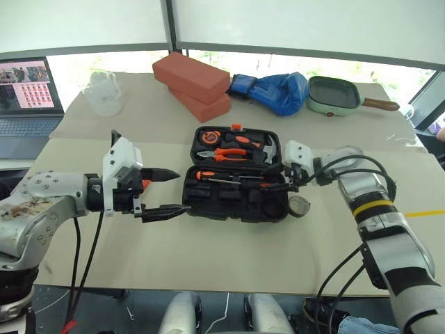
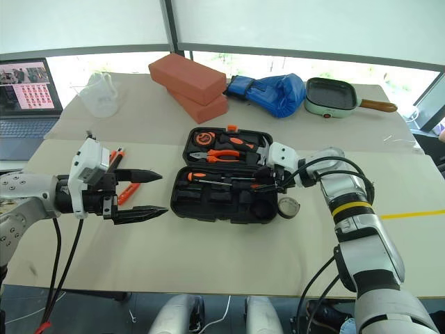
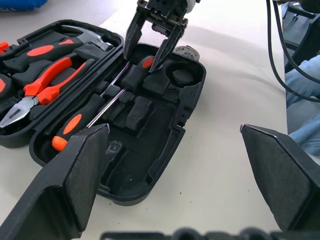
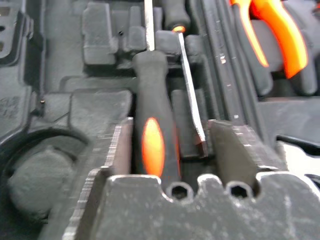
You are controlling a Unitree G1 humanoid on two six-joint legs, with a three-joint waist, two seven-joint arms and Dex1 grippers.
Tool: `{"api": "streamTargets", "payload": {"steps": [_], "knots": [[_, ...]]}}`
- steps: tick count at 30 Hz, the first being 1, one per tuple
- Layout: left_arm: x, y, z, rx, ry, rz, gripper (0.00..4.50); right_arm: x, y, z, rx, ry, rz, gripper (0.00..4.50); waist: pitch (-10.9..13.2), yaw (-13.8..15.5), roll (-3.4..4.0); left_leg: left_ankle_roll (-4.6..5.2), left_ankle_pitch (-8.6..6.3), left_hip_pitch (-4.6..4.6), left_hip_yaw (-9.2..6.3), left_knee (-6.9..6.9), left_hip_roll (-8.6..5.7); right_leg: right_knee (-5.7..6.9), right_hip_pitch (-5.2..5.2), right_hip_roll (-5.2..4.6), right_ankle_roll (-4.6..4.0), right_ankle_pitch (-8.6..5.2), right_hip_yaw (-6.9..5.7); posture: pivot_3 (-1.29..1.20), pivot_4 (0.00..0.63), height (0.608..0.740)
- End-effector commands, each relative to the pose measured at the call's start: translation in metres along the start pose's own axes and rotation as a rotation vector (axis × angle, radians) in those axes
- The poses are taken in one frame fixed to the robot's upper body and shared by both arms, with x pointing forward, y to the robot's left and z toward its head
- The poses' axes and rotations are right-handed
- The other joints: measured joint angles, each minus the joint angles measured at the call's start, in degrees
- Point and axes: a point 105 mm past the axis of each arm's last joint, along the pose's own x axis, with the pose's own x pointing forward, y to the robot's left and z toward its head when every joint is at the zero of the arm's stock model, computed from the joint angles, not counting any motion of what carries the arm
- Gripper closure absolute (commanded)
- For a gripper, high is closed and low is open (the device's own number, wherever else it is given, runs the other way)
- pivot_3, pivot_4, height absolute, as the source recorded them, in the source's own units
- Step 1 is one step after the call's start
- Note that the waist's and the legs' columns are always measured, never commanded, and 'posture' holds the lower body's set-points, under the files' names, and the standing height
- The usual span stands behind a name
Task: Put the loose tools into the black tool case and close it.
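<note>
I see the black tool case [image 1: 236, 182] lying open, two black-and-orange screwdrivers [image 3: 85, 117] seated inside. Right gripper [image 3: 150, 42], at its 3 o'clock edge, jaws apart; left gripper [image 1: 167, 191] spread wide.

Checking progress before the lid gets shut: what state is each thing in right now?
black tool case: open, lying flat on the table.
two steel-shaft screwdrivers: lying in the case's near half.
orange-handled pliers: seated in the far half.
hammer: seated in the far half.
right gripper: jaws open astride a screwdriver handle.
left gripper: jaws open, nothing between them.
laptop: open, screen lit.
</note>
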Motion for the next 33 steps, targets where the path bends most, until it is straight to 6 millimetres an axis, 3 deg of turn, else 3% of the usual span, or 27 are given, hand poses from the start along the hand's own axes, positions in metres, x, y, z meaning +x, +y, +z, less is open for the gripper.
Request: {"api": "streamTargets", "payload": {"steps": [1,3,6,17,27,33], "knots": [[-0.003,0.001,0.009,0.052,-0.009,0.017,0.00,-0.012,-0.009,0.023,0.002,-0.083,-0.028,0.02,0.0,0.0,0.01,0.00,0.00,0.00,0.00,0.00,0.00,0.00,-0.01,0.00,0.00,0.00,0.00,0.00,0.150,0.738],[-0.003,0.002,0.008,0.050,-0.010,0.020,0.00,-0.012,-0.011,0.034,0.026,-0.133,-0.035,0.02,0.0,0.0,0.02,0.00,0.00,-0.01,0.00,0.00,0.00,0.01,-0.01,0.00,0.00,0.00,0.00,0.00,0.150,0.738],[-0.003,0.002,0.006,0.047,-0.009,0.023,0.00,-0.004,-0.011,0.046,0.073,-0.194,-0.046,0.68,0.0,0.0,0.03,0.00,0.00,0.00,-0.01,0.01,0.01,0.01,0.00,0.00,0.00,0.00,0.00,0.00,0.150,0.738],[-0.004,0.004,0.006,0.055,0.000,0.030,0.00,0.022,0.006,0.041,0.112,-0.209,-0.044,4.48,0.0,0.1,0.04,0.00,0.00,-0.03,0.00,0.02,-0.01,0.03,-0.02,0.00,-0.01,0.01,-0.01,0.00,0.150,0.738],[-0.004,0.005,0.006,0.058,0.006,0.027,0.00,0.043,0.014,0.027,0.135,-0.125,-0.030,4.48,0.0,0.0,0.04,-0.01,0.01,-0.02,0.00,0.01,0.00,0.04,-0.04,0.03,-0.01,0.01,-0.01,0.00,0.150,0.738],[-0.003,0.006,0.005,0.061,0.005,0.025,0.00,0.055,0.018,0.007,0.122,0.007,-0.033,4.48,0.0,-0.1,0.04,-0.01,0.01,0.07,0.01,0.00,0.01,0.05,0.03,0.04,-0.01,0.01,-0.01,0.00,0.150,0.738]]}}
